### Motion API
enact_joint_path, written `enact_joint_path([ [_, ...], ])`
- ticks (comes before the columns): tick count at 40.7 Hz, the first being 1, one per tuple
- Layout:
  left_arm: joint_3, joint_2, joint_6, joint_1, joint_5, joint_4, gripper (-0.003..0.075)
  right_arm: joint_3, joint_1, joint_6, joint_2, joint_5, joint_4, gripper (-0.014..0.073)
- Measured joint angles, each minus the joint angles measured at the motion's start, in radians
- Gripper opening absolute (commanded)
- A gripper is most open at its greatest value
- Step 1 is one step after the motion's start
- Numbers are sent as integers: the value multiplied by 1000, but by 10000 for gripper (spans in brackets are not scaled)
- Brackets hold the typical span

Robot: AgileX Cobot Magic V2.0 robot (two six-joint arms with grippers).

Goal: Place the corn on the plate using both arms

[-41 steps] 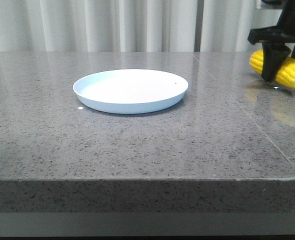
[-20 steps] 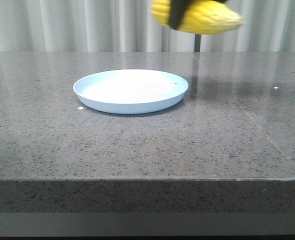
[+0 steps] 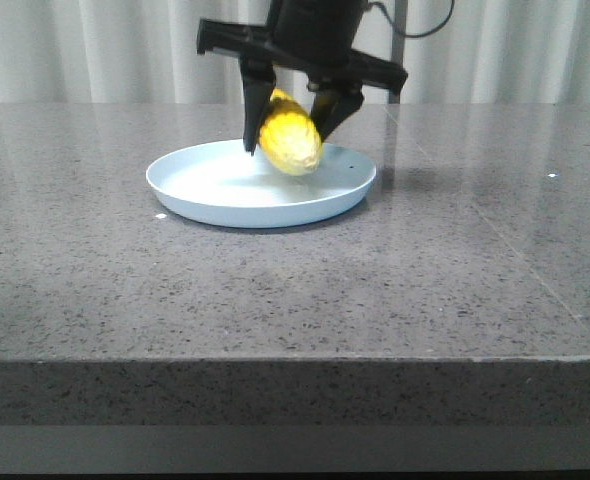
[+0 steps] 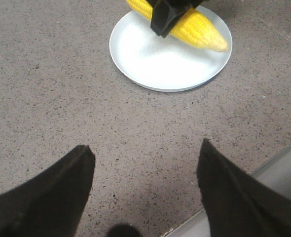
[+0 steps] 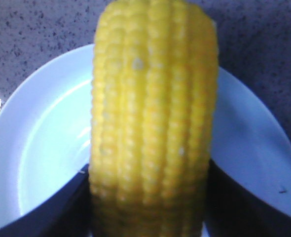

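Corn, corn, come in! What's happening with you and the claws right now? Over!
Right claw opening around the corn, just over the plate. Left claw open, empty, hanging back. Nothing in the way.

We see a speckled grey stone tabletop [image 3: 275, 290] filling the lower frame, its thick front edge squared off. Across the top hang pale pleated curtains [image 3: 95, 50], evenly lit, with soft reflections on the stone.
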State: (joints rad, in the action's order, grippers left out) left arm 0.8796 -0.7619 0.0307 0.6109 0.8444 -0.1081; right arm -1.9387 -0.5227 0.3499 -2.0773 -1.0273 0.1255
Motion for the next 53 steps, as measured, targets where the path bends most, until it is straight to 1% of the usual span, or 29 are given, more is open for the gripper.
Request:
enact_joint_path([
  [3,0,0,0,0,0,0,438,0,0,2,-2,2,0,652],
  [11,0,0,0,0,0,0,438,0,0,-43,33,0,0,655],
  [16,0,0,0,0,0,0,438,14,0,-132,106,-8,-1,655],
  [20,0,0,0,0,0,0,438,71,0,-241,203,-12,-1,655],
  [23,0,0,0,0,0,0,438,137,0,-304,287,-13,-11,655],
  [26,0,0,0,0,0,0,438,236,0,-357,391,-2,-20,655],
  [32,0,0,0,0,0,0,438,423,0,-418,624,50,-46,655],
  [39,0,0,0,0,0,0,438,621,0,-426,879,78,-93,655],
  [53,0,0,0,0,0,0,438,939,0,-427,1361,76,-96,655],
])
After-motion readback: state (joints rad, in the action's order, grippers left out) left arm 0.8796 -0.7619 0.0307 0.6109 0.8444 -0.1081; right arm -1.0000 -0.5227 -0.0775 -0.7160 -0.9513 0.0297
